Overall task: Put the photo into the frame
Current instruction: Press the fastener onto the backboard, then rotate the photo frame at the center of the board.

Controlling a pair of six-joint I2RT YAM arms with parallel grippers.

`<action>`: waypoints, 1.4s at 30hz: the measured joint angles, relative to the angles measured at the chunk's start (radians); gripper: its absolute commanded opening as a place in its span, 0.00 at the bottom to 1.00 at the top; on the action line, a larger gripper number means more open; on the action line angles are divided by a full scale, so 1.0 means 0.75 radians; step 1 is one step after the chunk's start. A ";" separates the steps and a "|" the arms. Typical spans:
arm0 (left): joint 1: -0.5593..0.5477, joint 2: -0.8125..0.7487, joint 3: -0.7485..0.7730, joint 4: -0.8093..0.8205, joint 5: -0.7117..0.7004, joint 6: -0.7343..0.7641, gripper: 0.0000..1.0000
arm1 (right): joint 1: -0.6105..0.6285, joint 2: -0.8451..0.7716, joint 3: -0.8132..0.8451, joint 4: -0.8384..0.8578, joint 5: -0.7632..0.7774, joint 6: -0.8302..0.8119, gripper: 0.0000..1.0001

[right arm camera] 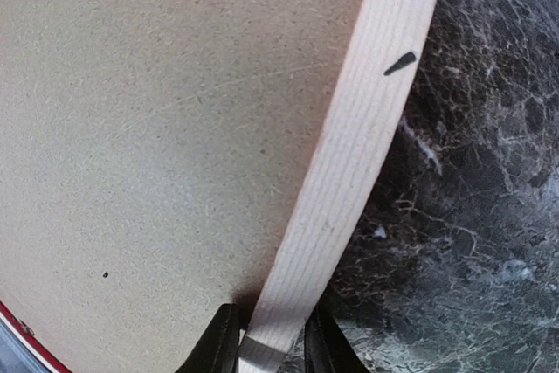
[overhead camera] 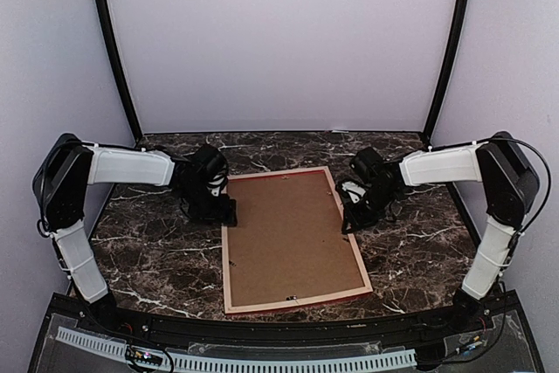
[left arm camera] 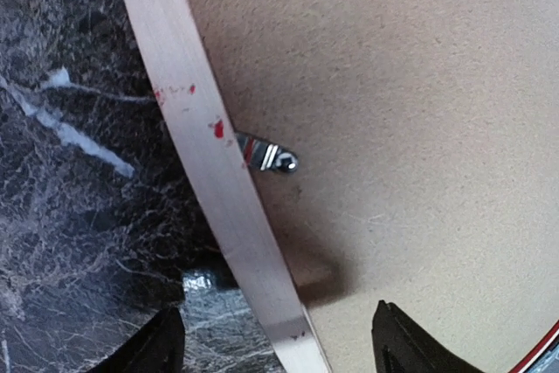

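Note:
The frame (overhead camera: 225, 270) lies back-up on the marble table (overhead camera: 148, 259), its pale wood rails around a plain brown backing board (overhead camera: 288, 233). The photo is hidden from every view. My left gripper (overhead camera: 229, 211) hovers over the frame's left rail (left arm camera: 210, 155), open, one finger over the table and the other over the backing board (left arm camera: 410, 111). My right gripper (overhead camera: 348, 216) is at the right rail (right arm camera: 367, 137). In the right wrist view the gripper (right arm camera: 271, 328) is closing on that rail, a finger on each side.
A small metal retaining tab (left arm camera: 272, 157) sticks out from the left rail over the backing board. The booth's walls and black corner posts (overhead camera: 113, 50) close in the back and sides. Both arm bases stand at the near edge.

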 measured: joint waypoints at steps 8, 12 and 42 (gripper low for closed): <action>0.047 -0.065 0.110 -0.026 -0.005 0.083 0.89 | -0.033 0.056 0.089 -0.037 0.026 -0.050 0.10; 0.083 -0.072 0.144 -0.026 0.022 0.150 0.93 | -0.040 0.073 0.119 -0.051 0.039 -0.111 0.09; 0.268 0.066 0.386 -0.087 0.087 0.687 0.99 | 0.052 0.408 0.683 -0.264 -0.024 -0.560 0.52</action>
